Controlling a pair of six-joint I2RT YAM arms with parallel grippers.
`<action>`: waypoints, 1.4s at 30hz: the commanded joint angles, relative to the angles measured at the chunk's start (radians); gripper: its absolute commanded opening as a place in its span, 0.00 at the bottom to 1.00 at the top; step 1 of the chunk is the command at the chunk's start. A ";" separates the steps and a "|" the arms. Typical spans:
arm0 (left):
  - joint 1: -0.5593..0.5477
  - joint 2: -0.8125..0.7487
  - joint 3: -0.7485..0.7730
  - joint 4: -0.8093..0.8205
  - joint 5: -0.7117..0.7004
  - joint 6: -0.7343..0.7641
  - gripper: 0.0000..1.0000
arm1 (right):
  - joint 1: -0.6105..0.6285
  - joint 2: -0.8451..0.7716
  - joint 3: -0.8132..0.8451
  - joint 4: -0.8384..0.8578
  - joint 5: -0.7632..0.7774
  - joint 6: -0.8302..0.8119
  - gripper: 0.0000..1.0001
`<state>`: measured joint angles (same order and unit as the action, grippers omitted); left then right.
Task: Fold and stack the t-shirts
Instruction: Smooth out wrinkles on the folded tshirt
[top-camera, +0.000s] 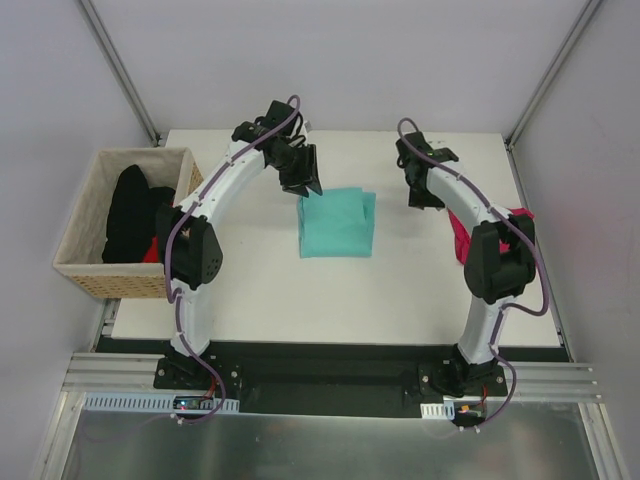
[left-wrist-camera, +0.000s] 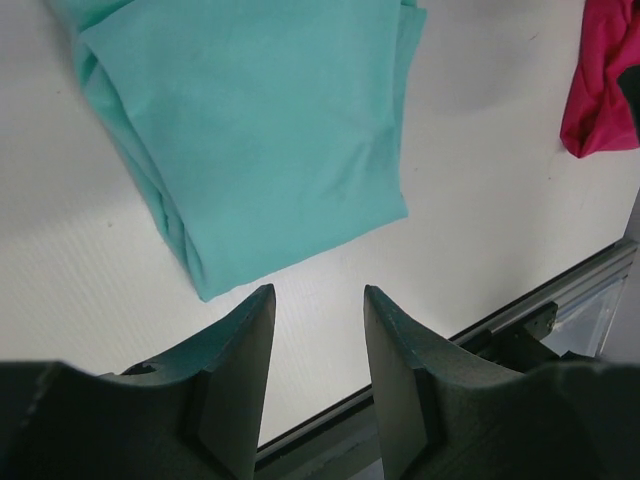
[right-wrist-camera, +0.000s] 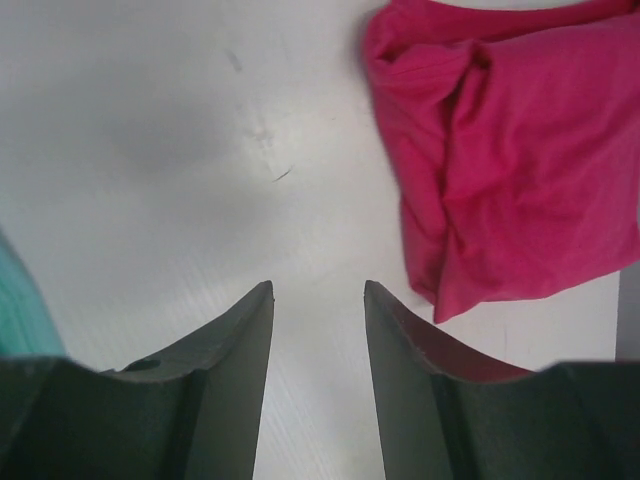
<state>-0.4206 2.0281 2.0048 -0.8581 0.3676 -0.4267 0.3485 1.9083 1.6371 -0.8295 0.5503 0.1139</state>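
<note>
Folded shirt centre of table, bunched shirt at R edge, basket w/ more shirts off L.

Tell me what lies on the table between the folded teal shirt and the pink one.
Nothing: only bare white table separates the teal shirt and the pink shirt, clearest in the left wrist view. The right wrist view agrees.

On the table are 2 shirts: 1 teal shirt and 1 pink shirt. There is 1 basket. In it I see 1 heap of black cloth; the no. of pieces I cannot tell. Also 1 bit of red cloth shows there. Robot: 2 arms, i.e. left arm and right arm; 2 grippers, i.e. left gripper and right gripper, each w/ 2 fingers.
</note>
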 joint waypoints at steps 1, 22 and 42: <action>-0.021 0.043 0.077 -0.016 0.044 0.005 0.41 | -0.098 -0.046 0.018 -0.062 0.040 -0.008 0.45; -0.021 0.119 0.127 -0.032 0.074 0.013 0.41 | -0.479 0.040 0.092 -0.066 0.074 -0.053 0.41; -0.021 0.121 0.157 -0.131 0.010 0.016 0.41 | -0.730 0.202 0.161 -0.030 0.013 -0.023 0.38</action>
<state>-0.4442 2.1578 2.1185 -0.9474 0.4061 -0.4217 -0.3496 2.0930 1.7473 -0.8547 0.5705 0.0750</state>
